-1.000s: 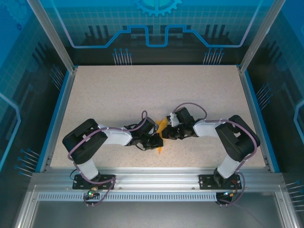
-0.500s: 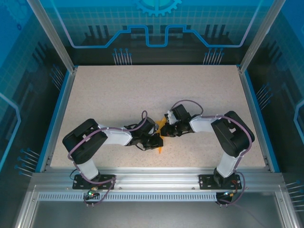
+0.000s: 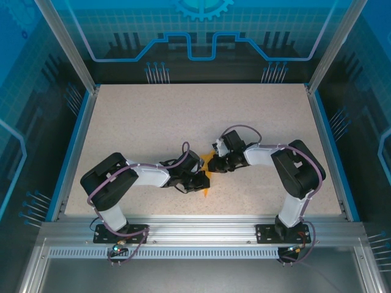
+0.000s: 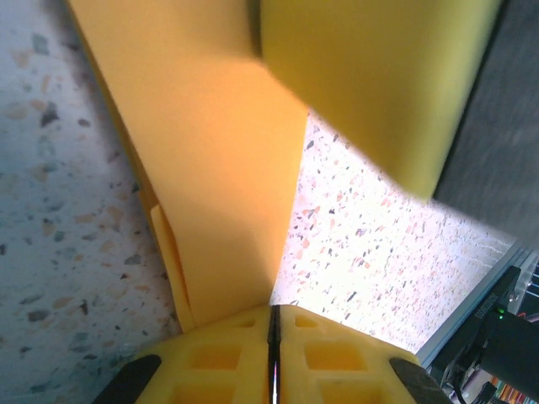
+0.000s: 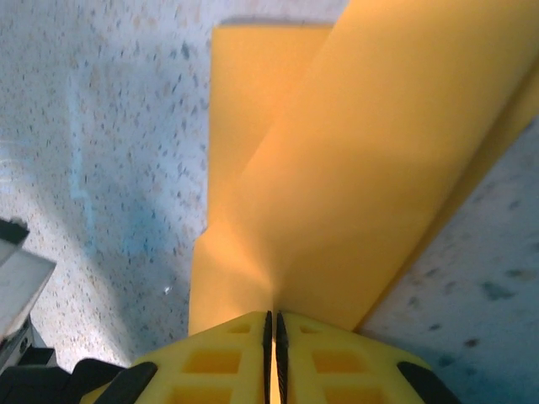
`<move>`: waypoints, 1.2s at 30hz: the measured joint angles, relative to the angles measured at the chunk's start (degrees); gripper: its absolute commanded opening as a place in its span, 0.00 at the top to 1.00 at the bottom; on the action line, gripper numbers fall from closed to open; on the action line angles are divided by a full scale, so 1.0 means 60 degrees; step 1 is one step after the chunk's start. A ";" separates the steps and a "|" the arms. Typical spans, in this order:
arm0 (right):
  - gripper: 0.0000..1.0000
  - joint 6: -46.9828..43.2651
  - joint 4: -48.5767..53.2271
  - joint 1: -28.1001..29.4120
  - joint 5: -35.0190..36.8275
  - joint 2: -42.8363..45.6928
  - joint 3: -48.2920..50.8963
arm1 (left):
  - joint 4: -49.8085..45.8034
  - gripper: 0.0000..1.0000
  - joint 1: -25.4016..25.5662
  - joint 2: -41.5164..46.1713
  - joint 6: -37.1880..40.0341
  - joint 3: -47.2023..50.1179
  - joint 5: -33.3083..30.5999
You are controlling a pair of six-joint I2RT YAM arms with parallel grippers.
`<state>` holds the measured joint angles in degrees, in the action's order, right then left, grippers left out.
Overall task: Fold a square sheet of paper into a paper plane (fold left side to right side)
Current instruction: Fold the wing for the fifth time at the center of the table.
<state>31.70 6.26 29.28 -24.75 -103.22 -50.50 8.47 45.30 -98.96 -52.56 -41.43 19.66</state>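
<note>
The orange paper (image 3: pixel 207 166), folded into a narrow shape, stands between the two grippers near the table's front middle. My left gripper (image 3: pixel 203 179) is shut on its near end; in the left wrist view the paper (image 4: pixel 219 168) runs up from the closed jaws (image 4: pixel 273 324), with my right gripper's yellow finger at upper right. My right gripper (image 3: pixel 216 163) is slightly open at the far part; in the right wrist view the paper (image 5: pixel 354 168) rises from its jaws (image 5: pixel 273 324). Most of the paper is hidden under the grippers from above.
The speckled tabletop (image 3: pixel 183 116) stretches open behind the arms, bounded by blue rails at left (image 3: pixel 73 146) and right (image 3: pixel 327 146). An aluminium rail (image 3: pixel 201 229) runs along the front edge by the arm bases.
My right gripper has moved slightly back. The left arm has stayed put.
</note>
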 measured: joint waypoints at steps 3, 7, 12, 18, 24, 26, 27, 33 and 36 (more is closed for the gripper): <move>0.87 -0.0120 0.0073 -0.0273 0.0106 -0.0189 -0.0306 | 0.0000 0.89 0.0000 0.0000 0.0000 0.0000 -0.0004; 0.87 -0.0248 0.0204 -0.0521 0.0131 -0.0382 -0.0608 | 0.0004 0.88 0.0000 0.0000 0.0000 -0.0004 0.0000; 0.87 -0.0412 0.0426 -0.0787 0.0259 -0.0670 -0.1093 | 0.0025 0.89 0.0000 -0.0011 0.0000 0.0000 0.0004; 0.87 -0.0576 0.0783 -0.0951 0.0106 -0.1035 -0.1585 | 0.0076 0.88 -0.0004 -0.0033 0.0000 -0.0004 0.0004; 0.87 -0.0630 0.1067 -0.1144 -0.0208 -0.1326 -0.1963 | 0.0178 0.89 -0.0004 -0.0062 0.0000 -0.0004 -0.0055; 0.87 -0.0630 0.1067 -0.1249 -0.0273 -0.1424 -0.2084 | 0.0178 0.89 -0.0004 -0.0062 0.0000 -0.0004 -0.0058; 0.86 -0.0627 0.1075 -0.1304 -0.0280 -0.1483 -0.2160 | 0.0178 0.89 -0.0004 -0.0062 -0.0004 -0.0004 -0.0058; 0.87 -0.0732 0.1184 -0.1559 -0.0262 -0.1843 -0.2710 | 0.0178 0.89 -0.0004 -0.0062 -0.0004 -0.0004 -0.0058; 0.87 -0.0758 0.1202 -0.1654 -0.0193 -0.1920 -0.2867 | 0.0182 0.89 -0.0004 -0.0062 -0.0004 -0.0004 -0.0058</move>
<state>27.16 13.47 19.35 -25.91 -114.74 -67.70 9.56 45.28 -99.33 -52.58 -41.45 19.31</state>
